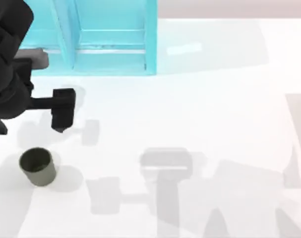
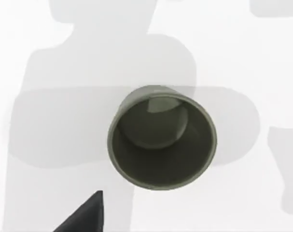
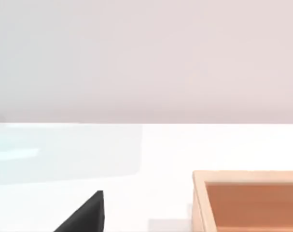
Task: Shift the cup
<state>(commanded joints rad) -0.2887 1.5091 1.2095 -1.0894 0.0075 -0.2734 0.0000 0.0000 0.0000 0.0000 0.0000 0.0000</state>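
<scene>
Left arm enters at the far-left edge of the counter [image 1: 214, 109], dark and matte. Left claw [image 1: 62, 110] hangs above the surface, near the front of the shelf unit, holding nothing. Whether its fingers are parted or closed — cannot tell; the left wrist view shows a single dark wedge tip at the frame's edge.

The cup [image 1: 37, 166] stands upright on the near-left part of the counter, nearer than the claw and slightly left of it, clearly apart. From the left wrist view the cup [image 2: 161, 137] is seen almost straight down: round rim, thin wall, darker inside, flat paler floor. Olive-grey, matte, no handle, slight taper.

Step in hand, by my reading: approach before the grasp. To do it well — centre the claw over the rim, descend with fingers straddling the wall or the whole body, close gently; a light, smooth cup may tip or skid on this glossy white counter if nudged from one side.

Turquoise shelf unit [image 1: 108, 37] stands at the far left, flat panels, faintly reflective.

Right arm is parked off to the right; its wrist view shows a shallow wooden box [image 3: 247, 200], tan, square-cornered.
</scene>
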